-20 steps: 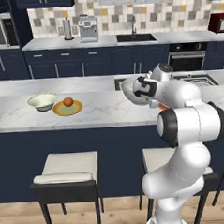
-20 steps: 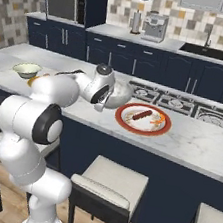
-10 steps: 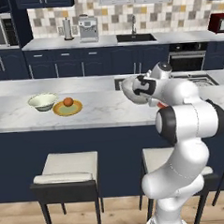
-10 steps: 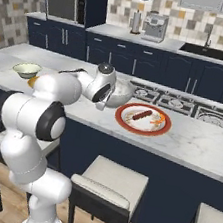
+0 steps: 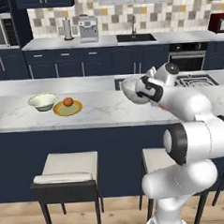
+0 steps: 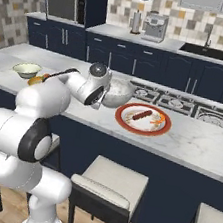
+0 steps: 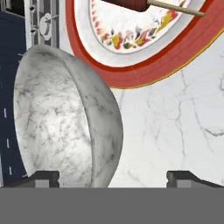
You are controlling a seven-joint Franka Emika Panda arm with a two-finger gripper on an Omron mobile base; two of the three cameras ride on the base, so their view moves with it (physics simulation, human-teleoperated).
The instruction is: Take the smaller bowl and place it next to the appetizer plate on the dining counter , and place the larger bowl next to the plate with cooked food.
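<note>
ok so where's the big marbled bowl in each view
Left base view: marbled bowl right of centre, partly behind the arm.
Right base view: centre, just left of the red-rimmed plate.
Hand view: left half, with the plate above it.
Shared landmark: the red-rimmed plate, seen beside the bowl in the right base and hand views.

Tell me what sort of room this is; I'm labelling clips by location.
A rendered home kitchen: a marble dining counter with a cooktop, a sink, and a coffee machine on the back counter.
</note>
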